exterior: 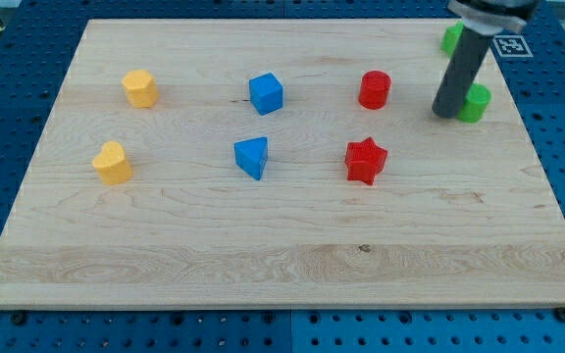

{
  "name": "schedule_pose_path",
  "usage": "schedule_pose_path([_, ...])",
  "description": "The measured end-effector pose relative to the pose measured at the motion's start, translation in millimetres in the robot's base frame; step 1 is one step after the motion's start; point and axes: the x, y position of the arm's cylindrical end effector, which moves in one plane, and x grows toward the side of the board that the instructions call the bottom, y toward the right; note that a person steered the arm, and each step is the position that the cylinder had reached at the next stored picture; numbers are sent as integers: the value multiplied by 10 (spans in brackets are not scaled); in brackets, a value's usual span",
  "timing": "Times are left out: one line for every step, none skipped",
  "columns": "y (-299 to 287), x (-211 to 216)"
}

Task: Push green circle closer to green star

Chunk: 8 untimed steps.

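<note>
My tip [446, 114] rests on the board near the view's upper right. A green block [477, 102], which looks round like a circle, sits right against the tip's right side and is partly hidden by the rod. A second green block [450, 38] lies above it at the board's top edge. The rod and arm cover most of it, so I cannot make out its shape. The two green blocks are about a block's length apart.
A red circle [375, 89] sits left of the tip and a red star [366, 160] below it. A blue cube [266, 93] and blue triangle [252, 156] are mid-board. Two yellow blocks [140, 88] [113, 163] lie at the left. The board's right edge [528, 108] is close.
</note>
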Motion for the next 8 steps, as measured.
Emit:
schedule_pose_path([0,-24])
schedule_pose_path([20,342])
schedule_pose_path([187,582])
schedule_pose_path([306,258])
schedule_pose_path([288,-167])
schedule_pose_path([288,-97])
schedule_pose_path([283,41])
schedule_pose_path([283,-268])
